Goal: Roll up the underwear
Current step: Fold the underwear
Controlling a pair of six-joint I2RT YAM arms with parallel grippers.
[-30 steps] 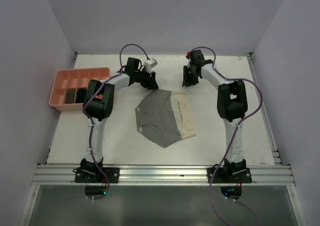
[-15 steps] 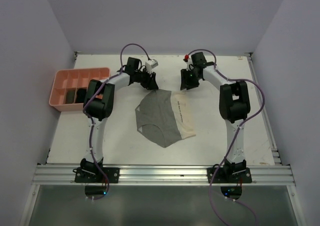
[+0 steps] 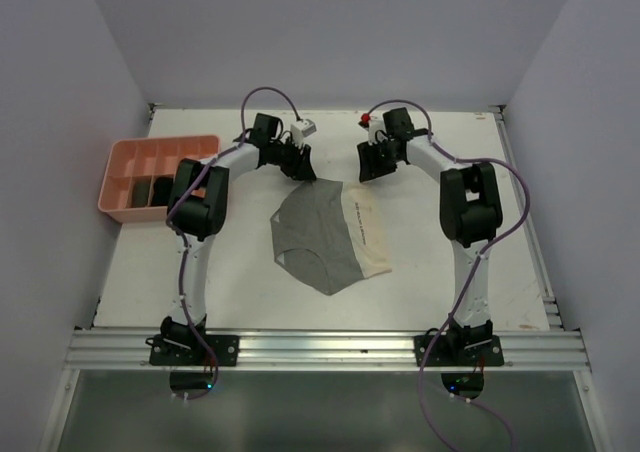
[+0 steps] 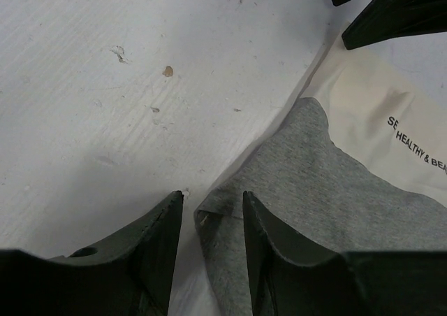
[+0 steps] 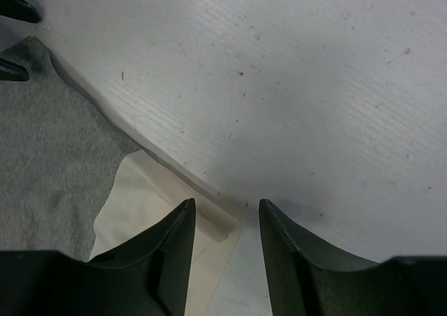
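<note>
On the white desk (image 3: 450, 272), the right arm has swung slightly toward the pink tray (image 3: 160, 144) and spread its fingers wider, a sign that rolling has yet to begin and the garment's far corners are being lined up. The grey-and-cream underwear (image 3: 320, 237) lies flat and unrolled to the right of the tray, its cream side running far-to-near with the tapered end pointing at the tray. The left pincer (image 3: 302, 167), nearer the tray, and the right pincer (image 3: 371, 167), farther from it, each stand open over a far corner, gripping nothing.
</note>
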